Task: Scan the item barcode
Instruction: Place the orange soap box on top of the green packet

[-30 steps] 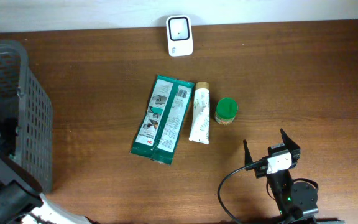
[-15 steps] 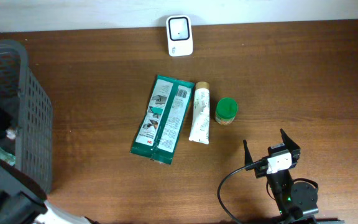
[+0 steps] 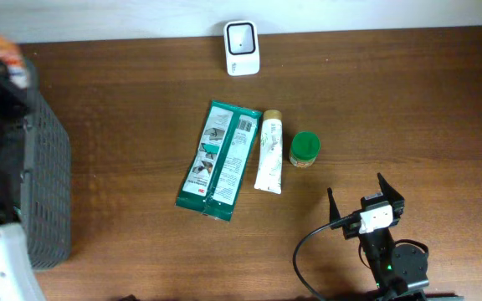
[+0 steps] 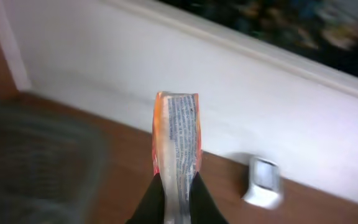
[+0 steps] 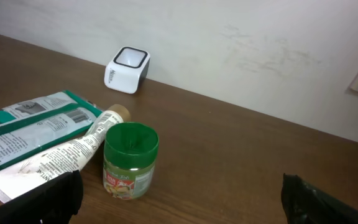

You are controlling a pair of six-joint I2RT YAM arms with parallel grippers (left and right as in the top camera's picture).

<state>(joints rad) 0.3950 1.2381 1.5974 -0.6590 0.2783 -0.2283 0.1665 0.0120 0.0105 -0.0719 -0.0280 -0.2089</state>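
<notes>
Clamped tight in the left fingers [image 4: 177, 180]: an orange packet [image 4: 177, 130], standing upright, small print facing the wrist camera. Held up at the far left end of the worktop [image 3: 408, 100], over the back corner of the grey basket [image 3: 44, 167]. By the back edge, a white scanner [image 3: 242, 37]. In the middle, side by side: green pouch [image 3: 217, 159], white tube [image 3: 269, 152], green-lidded jar [image 3: 305, 149]. At the front right, right fingers [image 3: 356, 196] wide apart, holding nothing.

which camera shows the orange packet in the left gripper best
Left wrist: the orange packet stands edge-on mid-frame, pinched by the left gripper, print visible. Overhead shows only a blurred orange bit at top left. Right wrist misses it.
</notes>
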